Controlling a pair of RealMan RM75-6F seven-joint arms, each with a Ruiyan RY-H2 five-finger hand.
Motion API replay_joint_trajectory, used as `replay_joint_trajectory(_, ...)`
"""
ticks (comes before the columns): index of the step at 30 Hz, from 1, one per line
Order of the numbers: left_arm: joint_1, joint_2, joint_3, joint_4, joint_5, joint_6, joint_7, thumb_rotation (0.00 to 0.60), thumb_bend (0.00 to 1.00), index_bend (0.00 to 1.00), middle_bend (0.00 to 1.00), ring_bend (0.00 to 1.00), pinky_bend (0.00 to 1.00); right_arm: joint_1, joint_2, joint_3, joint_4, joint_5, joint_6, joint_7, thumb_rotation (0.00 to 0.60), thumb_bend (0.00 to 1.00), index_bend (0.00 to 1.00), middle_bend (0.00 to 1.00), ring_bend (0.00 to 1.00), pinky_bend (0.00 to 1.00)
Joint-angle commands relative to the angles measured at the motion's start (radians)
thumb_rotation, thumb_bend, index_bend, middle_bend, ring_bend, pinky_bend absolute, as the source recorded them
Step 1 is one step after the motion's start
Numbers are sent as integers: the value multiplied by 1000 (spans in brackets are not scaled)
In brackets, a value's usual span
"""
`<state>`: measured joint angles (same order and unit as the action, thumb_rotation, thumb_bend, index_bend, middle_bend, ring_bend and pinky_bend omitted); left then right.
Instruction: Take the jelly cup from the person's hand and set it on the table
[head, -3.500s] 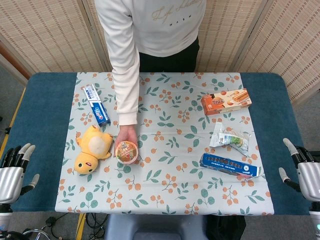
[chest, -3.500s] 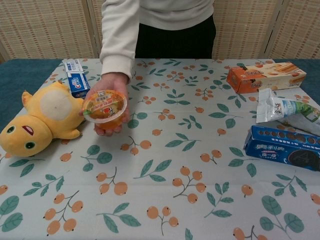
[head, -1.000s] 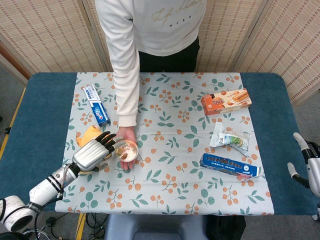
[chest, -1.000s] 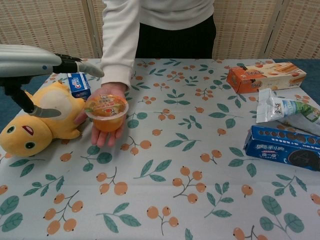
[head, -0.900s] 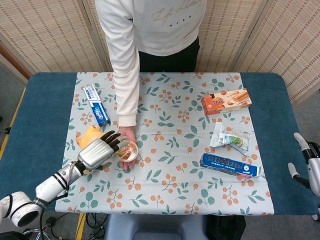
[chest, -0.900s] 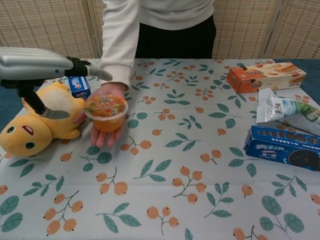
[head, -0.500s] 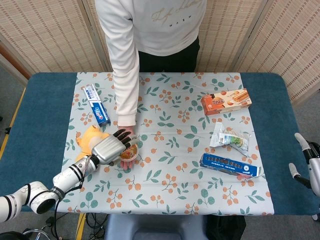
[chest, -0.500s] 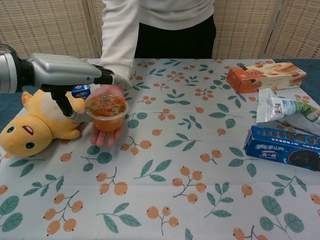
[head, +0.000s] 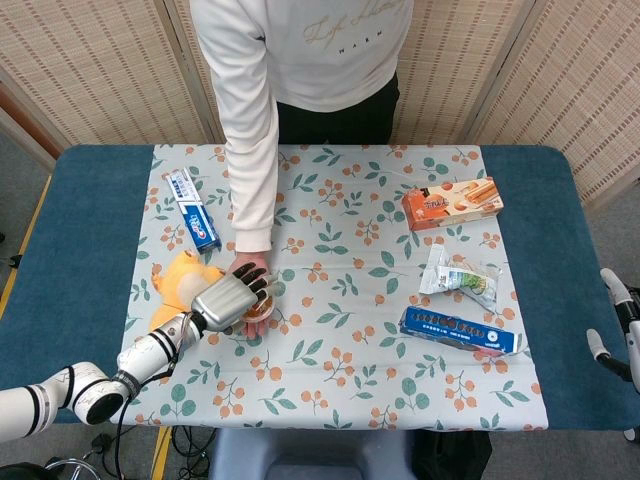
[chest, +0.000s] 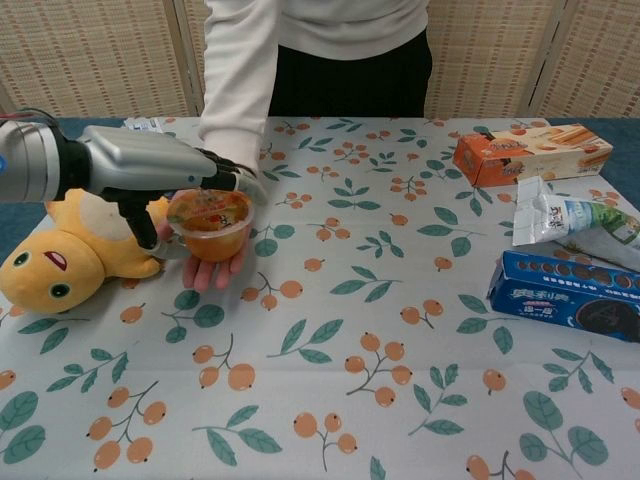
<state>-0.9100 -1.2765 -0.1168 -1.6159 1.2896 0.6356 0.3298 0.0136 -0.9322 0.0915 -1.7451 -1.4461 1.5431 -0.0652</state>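
Note:
The jelly cup (chest: 210, 225), clear with orange jelly and a printed lid, rests on the person's upturned palm (chest: 205, 272) above the left part of the table. My left hand (chest: 150, 160) reaches in from the left, its fingers (chest: 232, 181) stretched along the cup's far side and the thumb hanging at its near left. Its fingers stay spread around the cup without closing on it. In the head view my left hand (head: 228, 297) covers most of the cup (head: 262, 309). Spread fingers of my right hand (head: 620, 335) show at the table's right edge, holding nothing.
A yellow plush toy (chest: 60, 250) lies just left of the cup, under my left forearm. A toothpaste box (head: 192, 208) lies behind it. On the right are an orange biscuit box (head: 452, 203), a white packet (head: 458, 278) and a blue cookie box (head: 458, 331).
My left hand has come in from the left edge and reached over the cup, its fingers now along the cup's far side. The person's hand still carries the cup.

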Motion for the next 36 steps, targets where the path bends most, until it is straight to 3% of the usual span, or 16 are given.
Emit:
replay_joint_trajectory(1, -4, -19, 2, 17, 6, 16, -10, 600, 321, 152, 14, 90, 72, -2, 1, 0, 0, 2, 0, 1, 600, 350, 86, 221, 192, 411)
replay_joint_trajectory(4, -5, -36, 4, 38, 20, 35, -25, 600, 321, 239, 90, 187, 178, -4, 1, -1, 1, 6, -1, 1, 600, 351, 86, 221, 192, 411)
replay_joint_trajectory(8, 1, -54, 8, 68, 41, 61, -64, 600, 321, 356, 217, 324, 396, -4, 1, -1, 0, 5, -1, 1, 600, 350, 86, 221, 192, 411)
replay_joint_trajectory(13, 23, -33, 15, 57, 80, 114, -116, 600, 321, 422, 312, 412, 512, -2, 0, 1, -4, 1, 0, -3, 600, 350, 86, 221, 192, 411)
replay_joint_trajectory(25, 112, 130, 94, -113, 220, 246, -122, 600, 321, 414, 320, 416, 519, 4, -12, 0, -1, -3, -10, -3, 600, 350, 86, 221, 192, 411)
replay_joint_trajectory(36, 139, 108, 181, -149, 338, 239, -82, 600, 321, 413, 320, 415, 517, 8, -15, 1, 0, -2, -16, -5, 600, 350, 86, 221, 192, 411)
